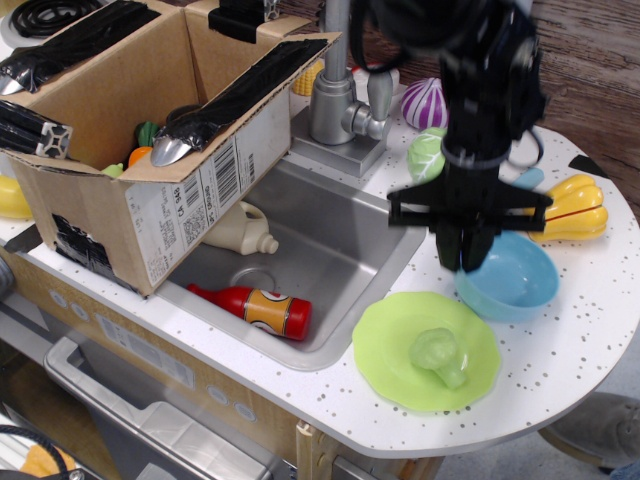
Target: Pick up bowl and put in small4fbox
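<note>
In the one camera view, your black gripper [470, 255] has its fingers drawn close together at the near-left rim of the round, shallow, light blue plastic bowl [512, 280], apparently pinching that rim. The bowl sits on the white speckled tabletop [590, 330] just right of the fingers, mouth up; being round, it has no long axis. The large brown cardboard box [150, 150] lies well to your left across the steel sink [320, 250], so I judge the carry must go up and leftward.

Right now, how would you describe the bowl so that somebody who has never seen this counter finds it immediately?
Start at the steel sink and go right onto the white speckled counter. The bowl sits just behind the lime-green plate, under the black hand. It is light blue, round and shallow, smaller than the flat plate and empty, while the plate carries a green toy vegetable.
</note>
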You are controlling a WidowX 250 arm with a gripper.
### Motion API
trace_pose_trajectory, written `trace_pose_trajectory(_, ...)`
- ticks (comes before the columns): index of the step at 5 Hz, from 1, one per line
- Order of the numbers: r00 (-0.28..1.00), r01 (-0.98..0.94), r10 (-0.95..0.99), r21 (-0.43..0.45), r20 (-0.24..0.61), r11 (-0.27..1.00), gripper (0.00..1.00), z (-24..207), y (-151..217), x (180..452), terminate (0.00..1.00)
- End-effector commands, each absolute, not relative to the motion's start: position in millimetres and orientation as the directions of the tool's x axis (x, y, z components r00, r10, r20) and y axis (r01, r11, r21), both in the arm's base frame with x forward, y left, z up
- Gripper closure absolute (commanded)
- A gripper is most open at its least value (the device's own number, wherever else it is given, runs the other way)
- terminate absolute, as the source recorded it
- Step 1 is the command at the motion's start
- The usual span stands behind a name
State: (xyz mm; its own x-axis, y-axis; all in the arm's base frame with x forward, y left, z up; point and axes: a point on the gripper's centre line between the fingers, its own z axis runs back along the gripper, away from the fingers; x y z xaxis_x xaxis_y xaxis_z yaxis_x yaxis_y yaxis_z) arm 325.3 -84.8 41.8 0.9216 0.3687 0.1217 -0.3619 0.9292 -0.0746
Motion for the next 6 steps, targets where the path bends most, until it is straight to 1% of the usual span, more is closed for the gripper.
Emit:
trace_pose_trajectory(1,0.947,-0.245,0.233,0.028,0.221,0.969,1.00,143.4,-43.7,308.5,0.00)
trace_pose_trajectory(2,0.952,-0.206,0.170,0.123,0.254,0.971,1.00,176.9,-10.7,299.0,0.00)
trace_pose_trajectory(3,0.974,-0.094,0.045,0.214,0.224,0.972,1.00,221.6,30.5,305.4,0.00)
trace_pose_trajectory(4,0.975,0.007,-0.076,0.312,0.210,0.950,1.00,245.0,70.2,315.8,0.00)
trace_pose_trajectory(5,0.981,0.081,-0.146,0.407,0.130,0.910,1.00,250.5,115.0,330.7,0.00)
trace_pose_trajectory(6,0.964,0.114,-0.205,0.440,0.167,0.891,1.00,234.1,147.8,336.7,0.00)
